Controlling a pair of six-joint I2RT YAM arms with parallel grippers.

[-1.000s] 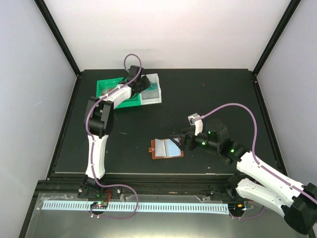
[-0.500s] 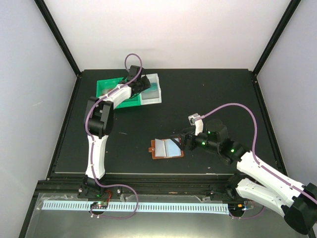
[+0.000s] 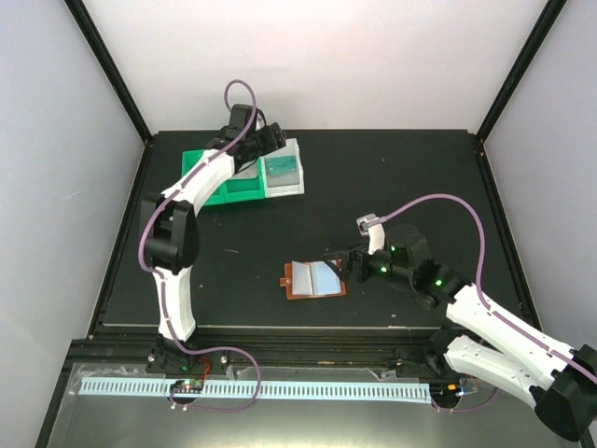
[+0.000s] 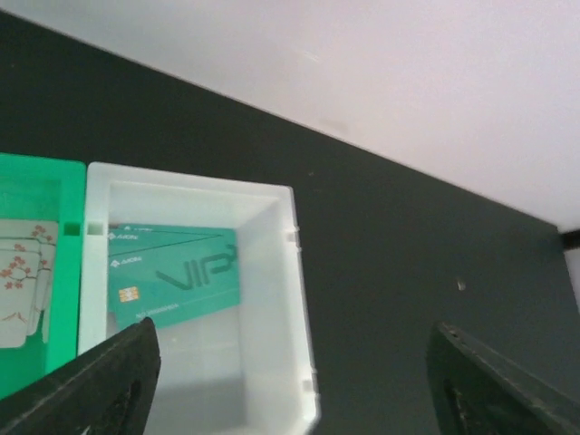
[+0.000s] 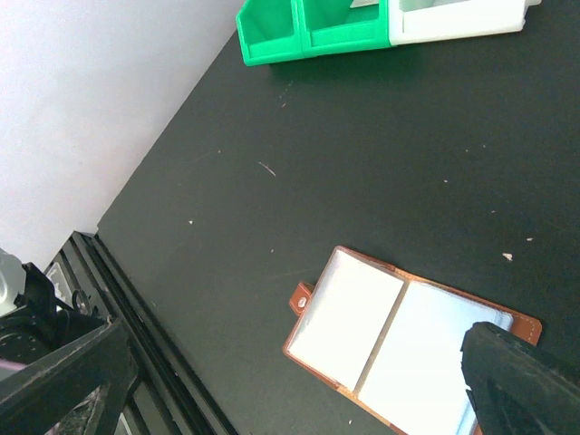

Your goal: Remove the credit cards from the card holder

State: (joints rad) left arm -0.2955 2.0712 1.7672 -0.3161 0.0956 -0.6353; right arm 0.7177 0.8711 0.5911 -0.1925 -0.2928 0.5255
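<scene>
The brown card holder (image 3: 314, 279) lies open on the black table, its pale pocket faces up (image 5: 399, 337); I cannot tell whether cards sit in the pockets. A teal credit card (image 4: 172, 276) marked VIP lies in the white bin (image 4: 283, 272) at the back (image 3: 282, 168). A pale card with a red floral print (image 4: 18, 281) rests in the green bin (image 4: 41, 186). My left gripper (image 4: 290, 390) hangs open above the white bin, holding nothing (image 3: 266, 145). My right gripper (image 5: 294, 381) stands open high above the holder's right half (image 3: 338, 265), empty.
The green bin (image 3: 238, 191) and the white bin (image 3: 298, 179) stand side by side at the back left; both also show at the top of the right wrist view, green bin (image 5: 308, 32) left of white bin (image 5: 453, 23). The table's near edge rail (image 5: 136, 299) runs close to the holder.
My left gripper has opened and drawn up and back from the white bin, and the teal card now lies uncovered inside it. The right arm and the holder have not moved.
</scene>
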